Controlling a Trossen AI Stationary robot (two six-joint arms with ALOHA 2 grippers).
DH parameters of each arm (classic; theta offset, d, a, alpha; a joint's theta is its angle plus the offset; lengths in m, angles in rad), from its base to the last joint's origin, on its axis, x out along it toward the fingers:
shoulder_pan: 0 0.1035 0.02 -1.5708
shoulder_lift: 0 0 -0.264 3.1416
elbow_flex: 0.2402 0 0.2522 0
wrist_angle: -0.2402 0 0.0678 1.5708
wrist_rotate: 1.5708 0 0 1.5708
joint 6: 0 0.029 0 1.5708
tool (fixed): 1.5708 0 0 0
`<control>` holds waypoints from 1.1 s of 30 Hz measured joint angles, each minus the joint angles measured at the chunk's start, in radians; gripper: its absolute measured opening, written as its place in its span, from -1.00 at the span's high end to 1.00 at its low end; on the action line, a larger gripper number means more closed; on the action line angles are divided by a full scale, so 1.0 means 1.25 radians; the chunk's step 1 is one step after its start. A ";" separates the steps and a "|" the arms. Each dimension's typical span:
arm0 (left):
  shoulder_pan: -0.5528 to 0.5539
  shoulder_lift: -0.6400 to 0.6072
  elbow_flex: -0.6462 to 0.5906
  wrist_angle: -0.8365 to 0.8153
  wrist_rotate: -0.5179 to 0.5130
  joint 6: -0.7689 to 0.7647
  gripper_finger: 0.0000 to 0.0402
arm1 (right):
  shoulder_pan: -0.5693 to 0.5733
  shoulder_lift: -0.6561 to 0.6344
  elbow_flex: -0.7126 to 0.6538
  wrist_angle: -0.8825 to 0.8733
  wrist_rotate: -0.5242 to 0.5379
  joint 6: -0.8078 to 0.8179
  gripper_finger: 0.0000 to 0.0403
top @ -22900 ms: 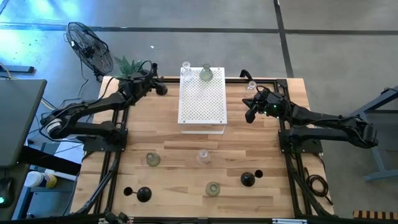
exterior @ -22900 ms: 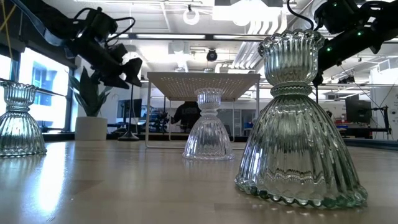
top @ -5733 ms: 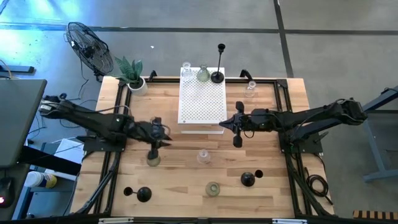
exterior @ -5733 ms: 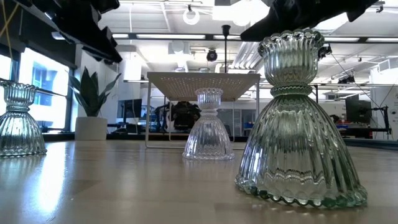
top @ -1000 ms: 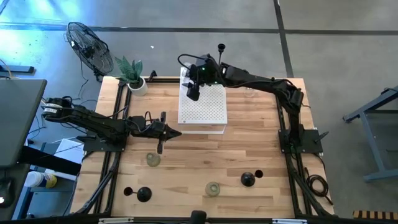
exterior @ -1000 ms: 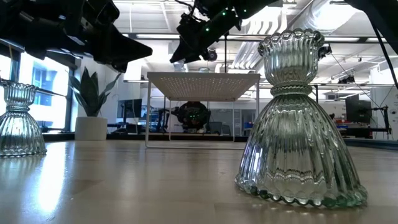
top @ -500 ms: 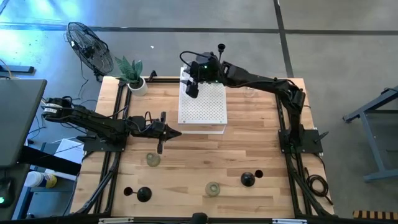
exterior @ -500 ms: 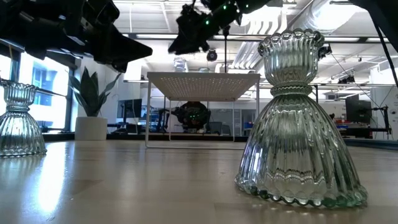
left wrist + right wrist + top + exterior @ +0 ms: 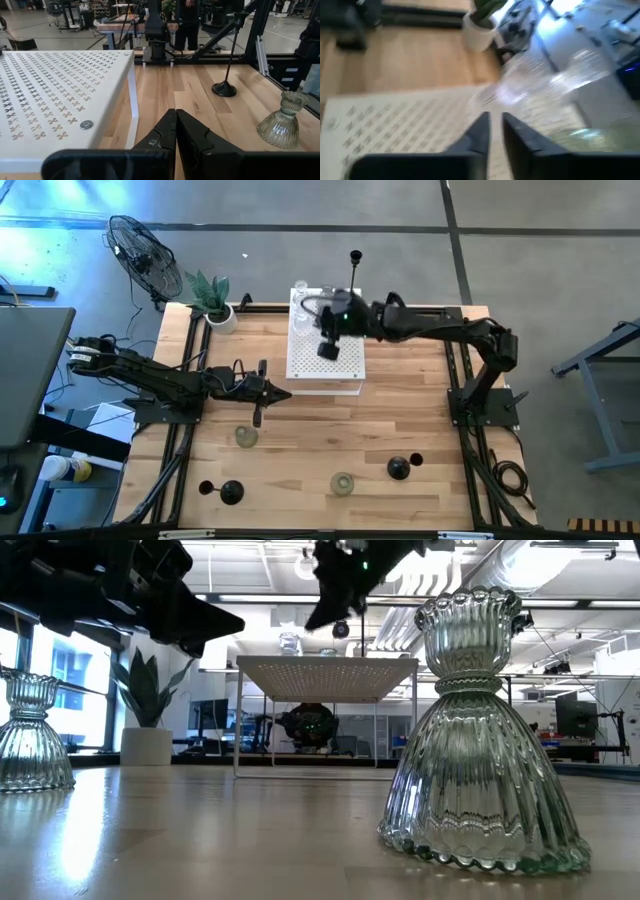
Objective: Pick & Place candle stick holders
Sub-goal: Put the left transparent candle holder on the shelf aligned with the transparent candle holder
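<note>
Clear glass candle stick holders (image 9: 300, 290) stand on their bases at the far edge of the white perforated box (image 9: 322, 375), blurred in the right wrist view (image 9: 530, 82). A tall black one (image 9: 355, 258) rises behind them. On the bare table stand glass holders (image 9: 245, 437) (image 9: 342, 482) and black ones (image 9: 398, 468) (image 9: 232, 492). My right gripper (image 9: 326, 350) hangs over the box's middle, its fingers (image 9: 482, 127) a narrow gap apart with nothing between. My left gripper (image 9: 288, 392) is shut and level, left of the box's near corner.
A potted plant (image 9: 212, 295) stands at the table's far left corner, a fan (image 9: 140, 250) on the floor beyond it. The left wrist view looks past the box's leg to a black holder (image 9: 224, 89) and a glass one (image 9: 282, 120). Bare wood lies between box and near holders.
My right gripper has drawn back from the box's left side toward the table's right and near side, and now hangs over the box's middle. In the low view a glass holder now shows standing on the box where the gripper was.
</note>
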 joint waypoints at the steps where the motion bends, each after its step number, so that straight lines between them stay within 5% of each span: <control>1: 0.000 0.000 0.000 0.000 0.000 0.000 0.99 | 0.000 0.000 -0.031 0.027 -0.017 0.006 0.92; 9: 0.000 0.000 0.000 0.000 -0.001 0.000 0.99 | -0.024 0.021 -0.157 0.204 -0.063 0.059 0.87; 33: 0.000 0.000 0.000 0.007 -0.001 -0.002 0.99 | -0.067 0.041 -0.156 0.304 -0.157 0.082 0.99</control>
